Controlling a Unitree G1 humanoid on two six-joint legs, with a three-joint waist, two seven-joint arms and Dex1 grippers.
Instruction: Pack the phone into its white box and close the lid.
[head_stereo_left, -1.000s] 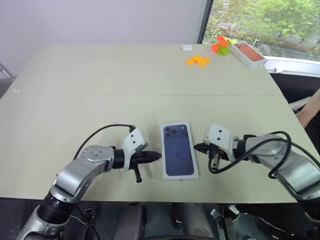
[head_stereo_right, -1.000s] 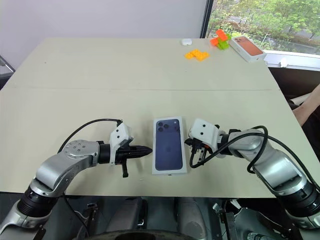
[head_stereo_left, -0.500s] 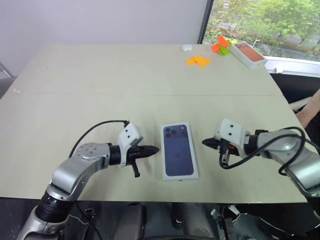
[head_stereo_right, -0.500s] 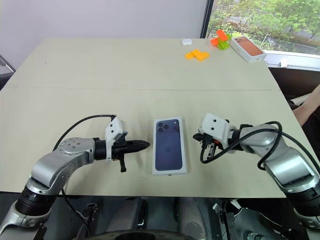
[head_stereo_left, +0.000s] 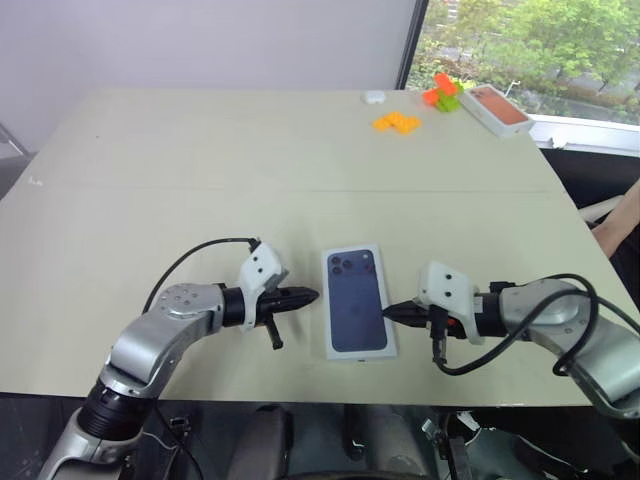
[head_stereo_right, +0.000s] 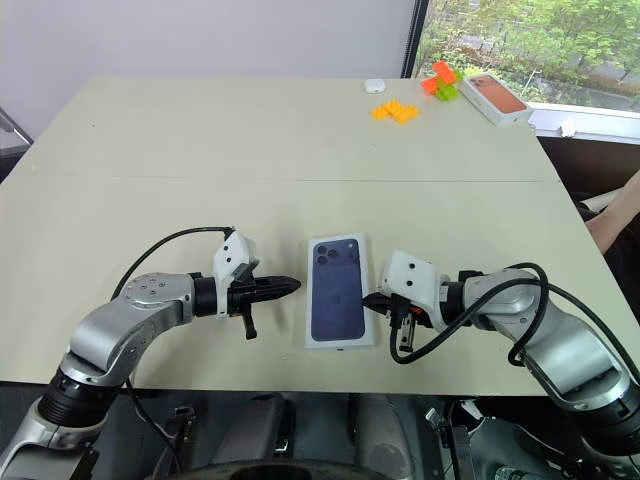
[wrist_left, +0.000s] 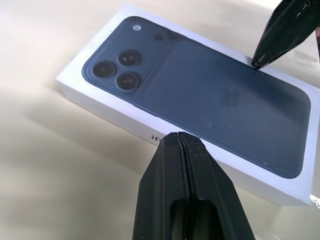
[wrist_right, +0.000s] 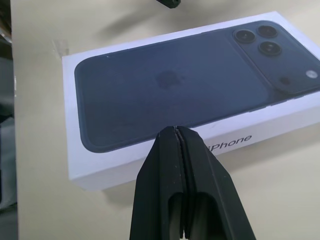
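My left gripper (head_stereo_left: 308, 296) has its two black fingers pressed together, holding nothing, and it points toward the long left side of the lid (head_stereo_left: 357, 300) without touching it; a strip of bare table (head_stereo_left: 250, 150) lies between its tip and the box edge. My right gripper (head_stereo_left: 388, 311) is likewise pinched together and empty, its tip right at the lid's opposite long side, near the lower half; I cannot tell whether it actually touches the edge. The two grippers face each other with the box between them.

The lid sits squarely on the white box, closed, lying flat on the table, its printed dark blue phone image facing up with the camera cluster at the end farther from me. In the right wrist view the box's white side wall (wrist_right: 210, 150) with grey lettering lies just ahead of my closed fingertips. In the left wrist view the other gripper's dark tip (wrist_left: 280, 35) shows at the lid's far edge. The phone itself is nowhere to be seen.

Well beyond both grippers, at the table's far right corner, lie orange toy bricks (head_stereo_left: 396, 121), an orange-and-green brick cluster (head_stereo_left: 441, 92), a small white object (head_stereo_left: 374, 96) and a box with a salmon-orange top (head_stereo_left: 495, 108).
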